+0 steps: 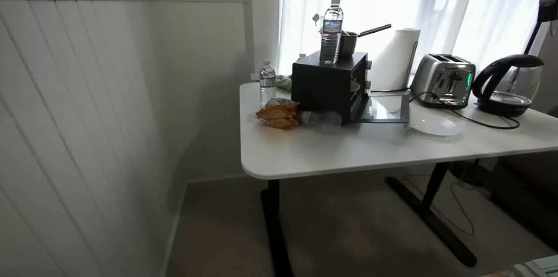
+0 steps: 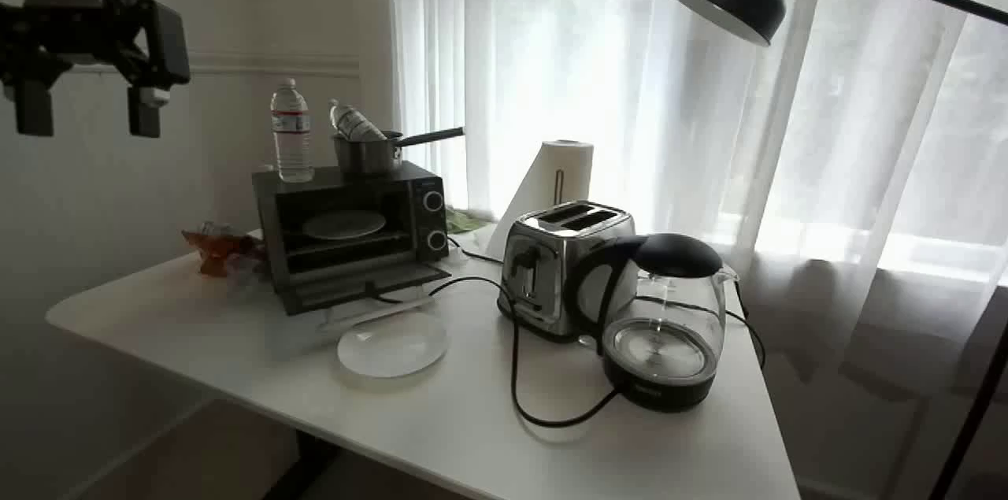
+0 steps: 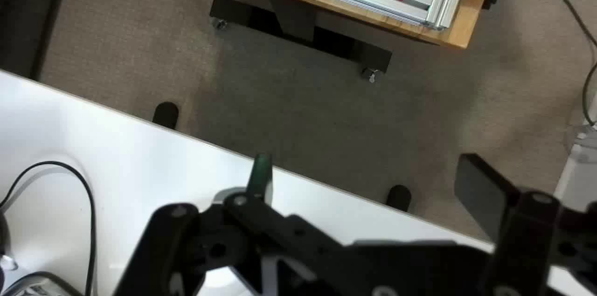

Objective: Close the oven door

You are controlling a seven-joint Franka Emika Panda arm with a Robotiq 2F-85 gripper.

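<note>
In an exterior view, there's your oven door (image 1: 386, 109), folded down from the toaster oven (image 1: 320, 87). In an exterior view, your gripper (image 2: 89, 114) hangs high, jaws spread, empty: likely pre-approach. Wrist view: door unseen; you'd come under its free edge and lift.

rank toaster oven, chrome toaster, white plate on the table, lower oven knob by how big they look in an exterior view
Largest first, both exterior views agree:
1. black toaster oven, even without its open door
2. chrome toaster
3. white plate
4. lower oven knob
</note>
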